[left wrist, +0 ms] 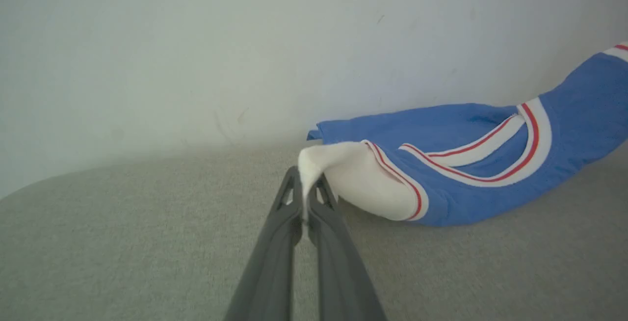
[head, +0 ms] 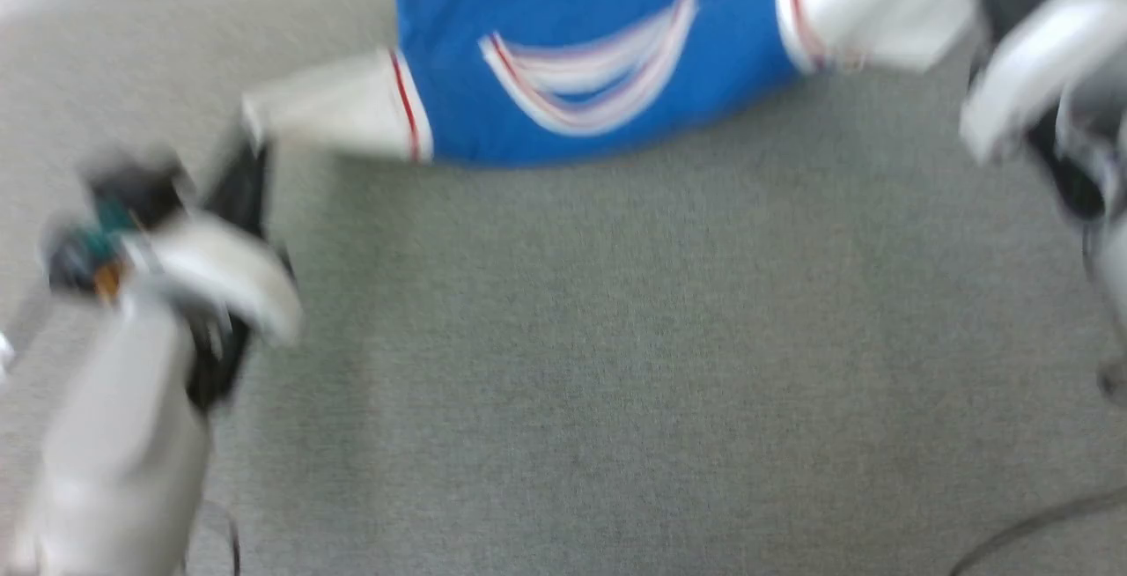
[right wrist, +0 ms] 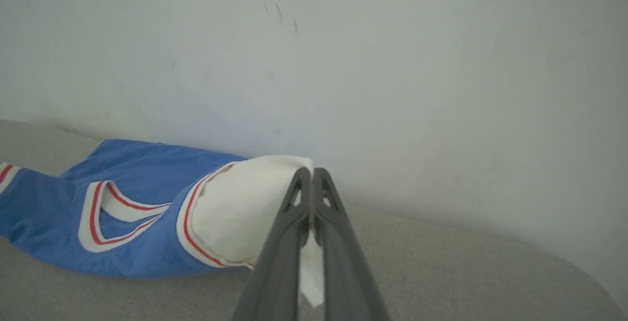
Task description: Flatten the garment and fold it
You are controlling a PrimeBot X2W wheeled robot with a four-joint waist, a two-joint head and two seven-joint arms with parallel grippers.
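Head view: the jersey [head: 581,39] lies stretched along the far side of the grey cloth surface [head: 616,338] — soft, light and limp, by its sag. Left wrist view: your left gripper [left wrist: 305,196] is clenched on one white sleeve [left wrist: 363,183]. Right wrist view: your right gripper [right wrist: 311,188] pinches the other sleeve [right wrist: 235,203] — both look like sound handholds.

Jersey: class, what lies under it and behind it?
Under the jersey is grey cloth; behind it, a pale wall. Whatever lies beneath its folds is hidden.
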